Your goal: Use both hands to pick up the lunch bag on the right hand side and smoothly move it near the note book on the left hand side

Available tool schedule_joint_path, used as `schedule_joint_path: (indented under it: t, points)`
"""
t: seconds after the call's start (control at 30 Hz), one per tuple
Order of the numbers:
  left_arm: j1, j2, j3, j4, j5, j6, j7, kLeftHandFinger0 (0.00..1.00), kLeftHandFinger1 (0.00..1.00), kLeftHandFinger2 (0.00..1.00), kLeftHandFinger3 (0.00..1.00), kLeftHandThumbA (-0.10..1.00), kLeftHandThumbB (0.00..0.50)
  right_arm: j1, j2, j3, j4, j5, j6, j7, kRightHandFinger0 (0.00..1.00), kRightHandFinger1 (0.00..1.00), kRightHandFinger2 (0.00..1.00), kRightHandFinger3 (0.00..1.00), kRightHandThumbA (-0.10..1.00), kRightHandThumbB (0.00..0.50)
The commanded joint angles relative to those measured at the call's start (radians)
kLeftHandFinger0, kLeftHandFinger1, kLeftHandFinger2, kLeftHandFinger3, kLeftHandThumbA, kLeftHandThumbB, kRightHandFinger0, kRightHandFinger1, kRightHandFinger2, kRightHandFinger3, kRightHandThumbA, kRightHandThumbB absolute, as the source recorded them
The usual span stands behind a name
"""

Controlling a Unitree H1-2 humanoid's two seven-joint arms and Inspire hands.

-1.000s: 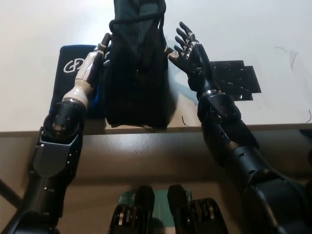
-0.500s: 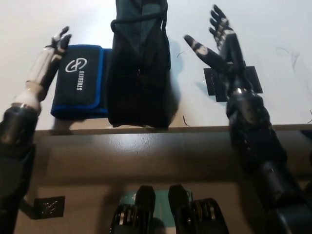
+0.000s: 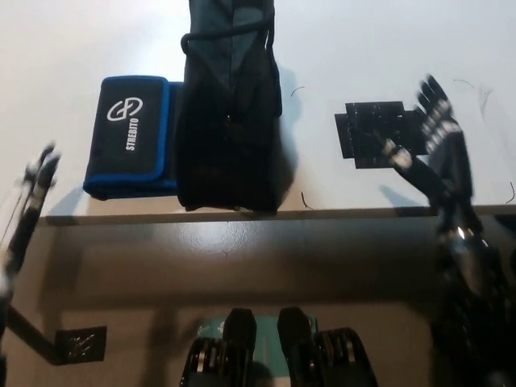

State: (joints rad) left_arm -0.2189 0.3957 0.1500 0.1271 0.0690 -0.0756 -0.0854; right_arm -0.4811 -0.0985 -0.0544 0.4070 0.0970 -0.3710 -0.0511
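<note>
The dark lunch bag (image 3: 229, 121) stands upright on the white table (image 3: 363, 48), its black strap looped over the top. Right against its left side lies the black notebook with a blue border (image 3: 133, 133). My black right hand (image 3: 435, 149) is open with fingers spread, well to the right of the bag over the table. My white left hand (image 3: 36, 189) is blurred at the far left, away from the notebook, over the table's front edge. Neither hand touches the bag.
A black flat patch (image 3: 375, 133) lies on the table right of the bag, just behind my right hand. The table's front edge (image 3: 242, 214) runs across the middle of the picture.
Both hands have let go of the bag and drawn outward and back toward me: the left far to the left, the right to the right. The bag stays beside the notebook.
</note>
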Motion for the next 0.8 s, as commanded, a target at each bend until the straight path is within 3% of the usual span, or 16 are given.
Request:
schedule_joint_path:
  t: [0.0, 0.07, 0.17, 0.23, 0.3, 0.37, 0.77]
  points:
    - [0.226, 0.064, 0.161, -0.204, -0.16, -0.221, -0.008, 1.0, 1.0, 1.0, 1.0, 1.0, 0.355, 0.182, -0.093, -0.052, -0.38, 0.017, 0.016, 0.039, 1.0, 1.0, 1.0, 1.0, 1.0, 0.254]
    - [0.259, 0.055, 0.174, -0.198, -0.153, -0.225, 0.002, 1.0, 1.0, 1.0, 1.0, 1.0, 0.335, 0.215, -0.095, -0.052, -0.362, 0.019, 0.002, 0.041, 1.0, 1.0, 1.0, 1.0, 1.0, 0.245]
    - [0.266, 0.044, 0.188, -0.108, -0.142, -0.303, 0.016, 1.0, 1.0, 1.0, 1.0, 1.0, 0.233, 0.259, -0.098, -0.054, -0.313, 0.025, -0.033, 0.045, 1.0, 1.0, 1.0, 1.0, 1.0, 0.197]
    - [0.27, 0.041, 0.193, -0.074, -0.131, -0.326, 0.022, 1.0, 1.0, 1.0, 1.0, 1.0, 0.192, 0.274, -0.098, -0.053, -0.296, 0.027, -0.039, 0.045, 1.0, 1.0, 1.0, 1.0, 1.0, 0.177]
    - [0.274, 0.035, 0.201, -0.027, -0.117, -0.343, 0.034, 1.0, 1.0, 1.0, 1.0, 1.0, 0.218, 0.295, -0.092, -0.053, -0.272, 0.025, -0.051, 0.039, 1.0, 1.0, 1.0, 1.0, 1.0, 0.161]
    - [0.278, 0.023, 0.208, 0.01, -0.125, -0.364, 0.035, 1.0, 1.0, 1.0, 1.0, 1.0, 0.202, 0.318, -0.089, -0.052, -0.262, 0.039, -0.057, 0.047, 1.0, 1.0, 1.0, 1.0, 1.0, 0.134]
    - [0.321, -0.008, 0.21, 0.076, -0.051, -0.394, 0.072, 1.0, 1.0, 1.0, 1.0, 1.0, 0.184, 0.416, -0.067, -0.043, -0.229, 0.063, -0.083, 0.071, 1.0, 1.0, 1.0, 1.0, 1.0, 0.142]
